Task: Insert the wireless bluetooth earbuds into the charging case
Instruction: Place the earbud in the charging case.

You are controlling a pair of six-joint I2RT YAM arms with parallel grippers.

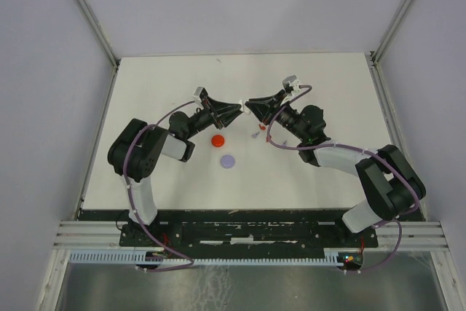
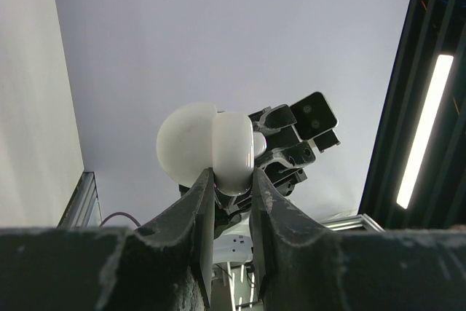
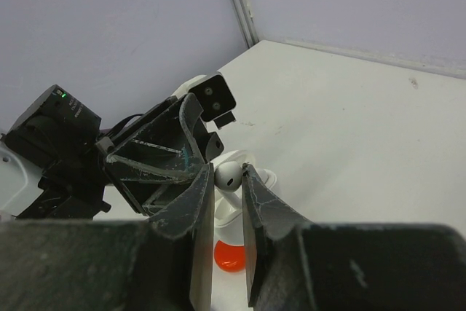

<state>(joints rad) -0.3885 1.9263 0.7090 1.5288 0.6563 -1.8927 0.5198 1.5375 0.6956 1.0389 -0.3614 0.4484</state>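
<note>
Contact point first: your two arms meet tip to tip above the middle of the table [image 1: 328, 92], both tools raised off its surface. Your left gripper [image 2: 231, 180] is clamped on the charging case [image 2: 204, 147], a round white shell. It is pinched at its lower edge between the two dark fingers and stands up above them. From the left wrist view the case looks like two rounded halves side by side, though you cannot tell from there how far it is opened.

Your right gripper [image 3: 227, 170] is closed on a white earbud [image 3: 227, 175] – its rounded head shows in the narrow gap between the fingertips. That earbud sits right at the case, which shows white just behind and below the fingertips in the right wrist view. Whether the earbud is touching the case or just beside it cannot be told.

Down on the table, a red disc [image 1: 218, 140] lies just below the left gripper, and a pale purple disc [image 1: 229, 160] lies near it, a little closer to the bases. Tiny bits [image 1: 255, 135] lie under the right arm – too small to make out their shape.
</note>
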